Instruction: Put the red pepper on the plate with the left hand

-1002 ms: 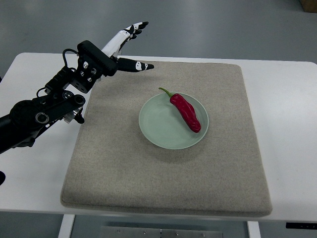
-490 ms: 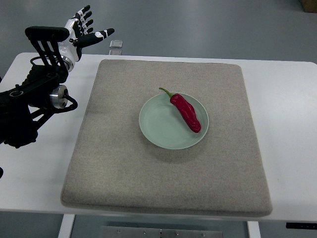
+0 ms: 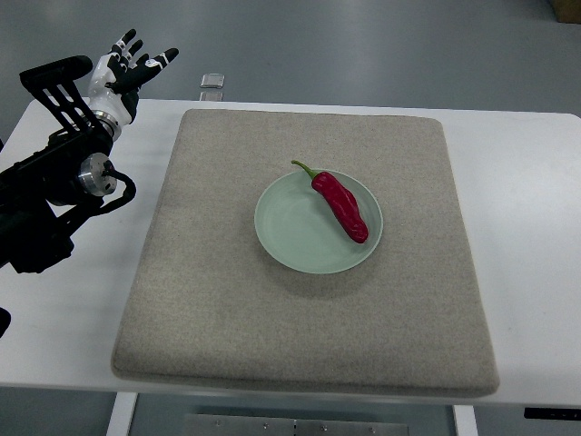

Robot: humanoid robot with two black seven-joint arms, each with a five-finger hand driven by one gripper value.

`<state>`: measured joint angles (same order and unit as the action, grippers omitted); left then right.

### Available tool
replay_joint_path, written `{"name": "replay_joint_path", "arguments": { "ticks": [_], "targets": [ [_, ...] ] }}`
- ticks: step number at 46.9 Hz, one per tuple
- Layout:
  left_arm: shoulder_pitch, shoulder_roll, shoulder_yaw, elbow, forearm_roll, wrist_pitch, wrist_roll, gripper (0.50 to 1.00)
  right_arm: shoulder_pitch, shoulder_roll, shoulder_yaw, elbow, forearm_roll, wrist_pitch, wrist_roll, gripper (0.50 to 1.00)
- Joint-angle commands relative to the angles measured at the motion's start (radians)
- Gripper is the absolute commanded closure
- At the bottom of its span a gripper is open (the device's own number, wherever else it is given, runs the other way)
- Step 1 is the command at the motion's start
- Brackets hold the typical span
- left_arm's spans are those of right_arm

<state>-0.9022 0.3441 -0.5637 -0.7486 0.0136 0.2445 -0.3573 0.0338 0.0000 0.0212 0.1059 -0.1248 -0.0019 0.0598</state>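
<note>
- The glossy red pepper with a curled green stem [image 3: 341, 205] lies on the round, pale green plate [image 3: 290, 227], slanting across its right half, stem end pointing to the far-left rim and blunt tip close to the near-right rim — so the placing looks done
- Nothing grips the pepper; it rests free and well apart from the fingers, off to their near right
- The skin of the pepper is smooth and shiny, a little wrinkled along its tapered body; the plate is shallow, smooth and probably glazed ceramic, with a low raised rim
- The plate sits near the middle of a square beige felt-like mat with rounded corners [image 3: 227, 336], coarse and matt, which lies on the smooth white tabletop [image 3: 526, 209]
- The left hand [image 3: 123, 68], white with black joint bands, hangs over the table's far-left corner, fingers [image 3: 163, 57] spread and released, holding nothing — the black, metal-jointed arm behind it comes in from the left edge
- Just beyond the fingertips, to their right, a small clear block [image 3: 212, 82] sits at the table's far edge
- What is left, as I judge it: only clearing the arm away, if that
</note>
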Motion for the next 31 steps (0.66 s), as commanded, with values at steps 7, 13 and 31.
{"name": "replay_joint_path", "arguments": {
  "ticks": [7,13,31],
  "targets": [
    [0.003,-0.001,-0.002,0.002,-0.096,-0.013,0.0,0.5,0.0,0.0,0.0,0.0,0.0,0.0,0.0,0.572],
    [0.008,0.001,-0.002,0.002,-0.194,-0.042,0.0,0.5,0.0,0.0,0.002,0.012,-0.001,0.01,0.0,0.572],
    [0.023,-0.017,-0.03,0.008,-0.222,-0.093,-0.005,0.5,0.003,0.0,0.002,0.012,-0.006,0.011,0.0,0.572]
  ]
}}
